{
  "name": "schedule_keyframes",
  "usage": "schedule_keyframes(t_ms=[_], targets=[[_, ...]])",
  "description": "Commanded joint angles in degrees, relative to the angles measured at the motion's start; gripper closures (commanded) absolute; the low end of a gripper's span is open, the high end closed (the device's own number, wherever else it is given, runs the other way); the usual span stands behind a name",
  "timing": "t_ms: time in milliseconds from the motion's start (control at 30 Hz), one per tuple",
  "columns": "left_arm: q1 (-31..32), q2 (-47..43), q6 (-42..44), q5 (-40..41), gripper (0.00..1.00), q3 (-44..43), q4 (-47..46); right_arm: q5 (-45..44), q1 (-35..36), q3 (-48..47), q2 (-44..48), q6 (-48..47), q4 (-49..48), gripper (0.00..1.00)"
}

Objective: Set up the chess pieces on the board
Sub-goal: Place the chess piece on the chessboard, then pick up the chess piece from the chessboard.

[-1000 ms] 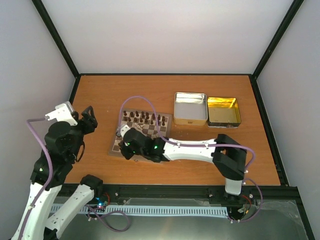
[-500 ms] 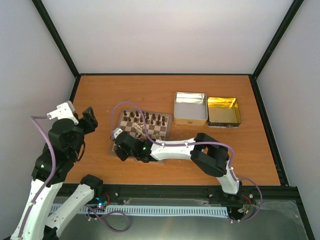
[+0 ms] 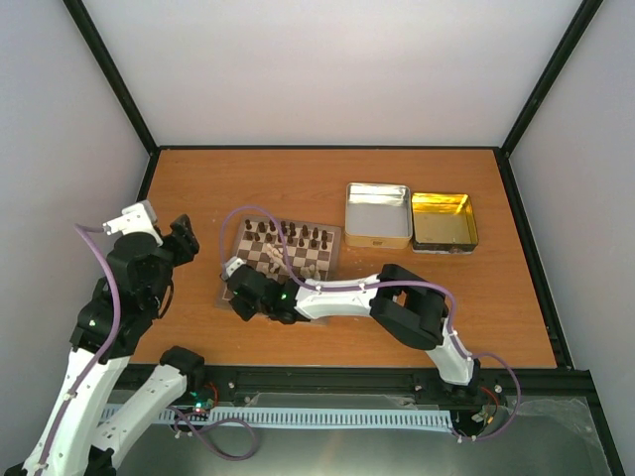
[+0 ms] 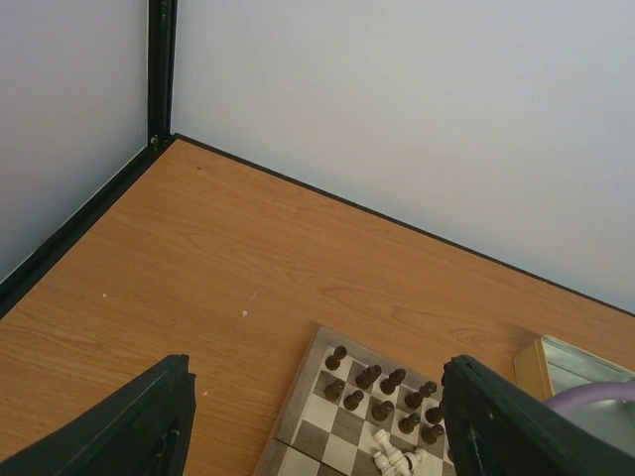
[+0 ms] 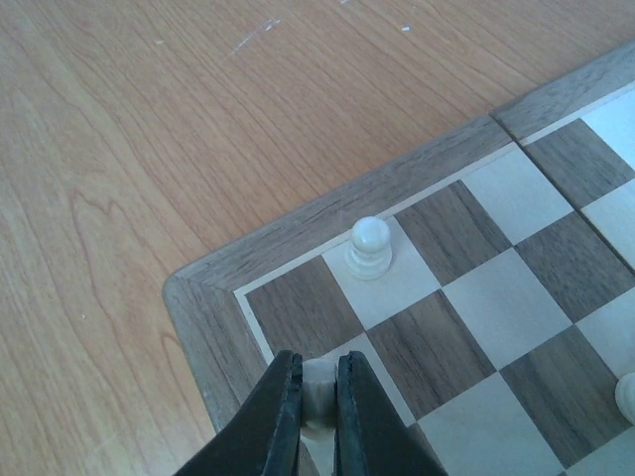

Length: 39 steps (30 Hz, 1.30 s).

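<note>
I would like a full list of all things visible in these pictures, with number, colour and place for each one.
table: one, orange-brown wood, under everything
board: one, brown and cream squares, left of the table's middle
dark pieces: count unclear, dark brown, along the board's far edge
cream pieces: a few, cream, clustered near the board's middle
pawn: one, cream, upright on a cream square beside a board corner
held piece: one, cream, between the right gripper's fingers
silver tin: one, silver, open, right of the board
gold tin: one, gold, open, right of the silver tin
left gripper: black, open, empty, left of the board
right gripper: black, shut on the held piece, over the board's edge
</note>
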State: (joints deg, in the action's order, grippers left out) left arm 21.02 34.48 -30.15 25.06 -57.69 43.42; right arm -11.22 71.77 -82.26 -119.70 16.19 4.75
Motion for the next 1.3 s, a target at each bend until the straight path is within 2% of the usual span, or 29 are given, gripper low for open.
schedule_keyframes(t_ms=[0,600,833,1067,1267], targets=[[0.3,0.2,-0.3,0.0,0.31,0.4,-0.7,-2.1,0.4,-2.2,-1.6,-1.0,0.5,0.92],[0.3,0.5,-0.4,-0.4,0.31,0.6,-0.7,-1.0,0.4,-5.2,2.0,0.4,3.7,0.73],[0.3,0.6,0.1,-1.7,0.30,0.1,-1.5,-2.8,-0.5,-5.6,7.2,5.9,6.8,0.67],[0.3,1.3,3.3,-10.9,0.25,2.4,-5.6,-8.5,-5.5,4.4,19.0,15.2,13.5,0.60],[0.3,5.3,5.5,-21.3,0.25,5.5,-8.6,-6.8,-12.0,13.1,24.1,23.2,24.4,0.58]])
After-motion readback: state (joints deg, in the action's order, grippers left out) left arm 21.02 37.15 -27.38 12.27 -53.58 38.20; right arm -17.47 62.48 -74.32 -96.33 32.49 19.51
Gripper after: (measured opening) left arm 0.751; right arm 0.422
